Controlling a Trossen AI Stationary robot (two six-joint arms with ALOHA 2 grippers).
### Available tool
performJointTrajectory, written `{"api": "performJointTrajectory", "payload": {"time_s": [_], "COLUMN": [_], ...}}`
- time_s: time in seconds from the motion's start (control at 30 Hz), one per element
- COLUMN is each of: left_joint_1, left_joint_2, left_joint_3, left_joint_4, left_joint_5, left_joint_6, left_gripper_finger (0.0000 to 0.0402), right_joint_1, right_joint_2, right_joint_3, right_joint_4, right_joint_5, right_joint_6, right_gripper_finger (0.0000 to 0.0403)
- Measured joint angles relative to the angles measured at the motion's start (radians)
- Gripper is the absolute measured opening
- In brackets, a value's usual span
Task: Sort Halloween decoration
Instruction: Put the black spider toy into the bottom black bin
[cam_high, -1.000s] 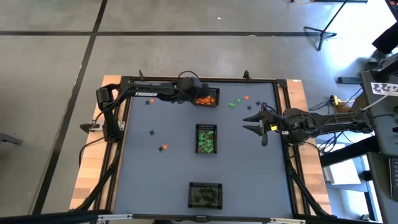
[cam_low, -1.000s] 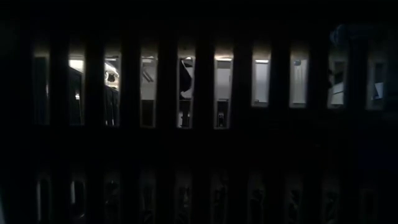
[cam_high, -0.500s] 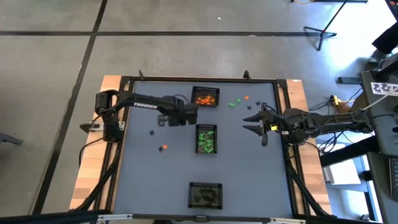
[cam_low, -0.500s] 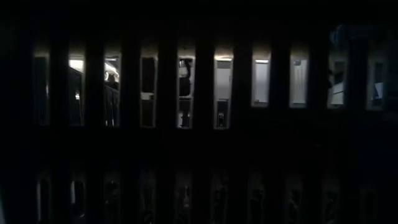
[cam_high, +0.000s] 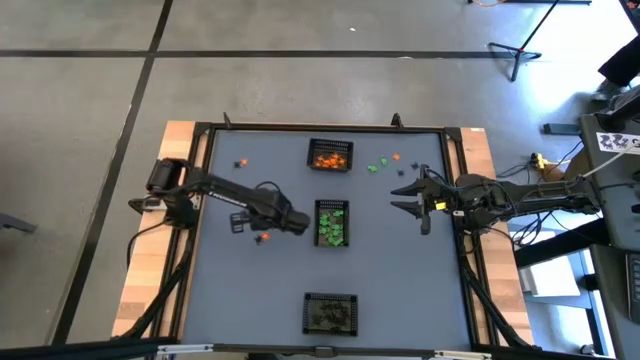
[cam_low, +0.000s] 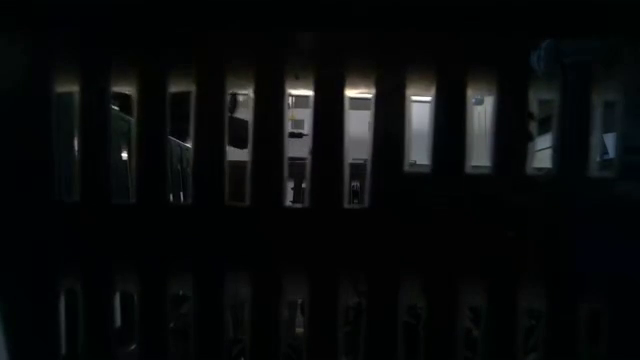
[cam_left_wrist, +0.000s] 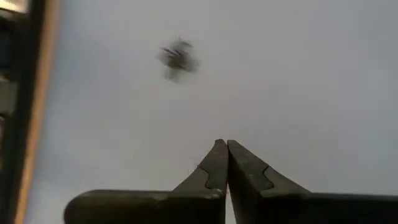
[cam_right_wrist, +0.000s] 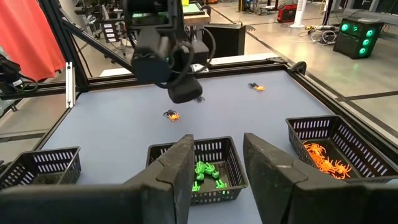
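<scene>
The low view is almost wholly dark, only lit slits between black bars. In the left wrist view a black trinket (cam_left_wrist: 178, 57) shows as a blur on the grey surface (cam_high: 400, 290). The left claw (cam_high: 238, 224), over the orange basket (cam_high: 331, 157) 1 second ago, is now left of the green basket (cam_high: 332, 222), fingers pressed together, empty. The right claw (cam_high: 407, 197) waits, fingers apart. An orange trinket (cam_high: 263, 237) lies just beside the left claw; 3 mesh baskets hold others.
</scene>
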Motion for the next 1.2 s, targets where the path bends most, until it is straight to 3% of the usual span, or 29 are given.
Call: {"api": "performJointTrajectory", "payload": {"time_s": [0.17, 0.33, 0.73, 1.2], "left_joint_1": [-0.029, -0.014, 0.054, 0.070], "left_joint_2": [0.000, 0.000, 0.000, -0.006], "left_joint_3": [0.000, -0.030, -0.225, -0.318], "left_joint_4": [-0.106, -0.141, 0.083, 0.206], "left_joint_5": [-0.079, -0.138, -0.103, -0.096], "left_joint_6": [-0.032, -0.076, -0.076, -0.147], "left_gripper_finger": [0.0009, 0.0044, 0.0155, 0.0161], "right_joint_1": [0.000, 0.000, 0.000, 0.000], "right_joint_2": [0.000, 0.000, 0.000, 0.000], "right_joint_3": [0.000, 0.000, 0.000, 0.000], "right_joint_4": [0.000, 0.000, 0.000, 0.000], "right_joint_5": [0.000, 0.000, 0.000, 0.000], "right_joint_6": [0.000, 0.000, 0.000, 0.000], "right_gripper_finger": [0.0137, 0.0137, 0.0137, 0.0137]}}
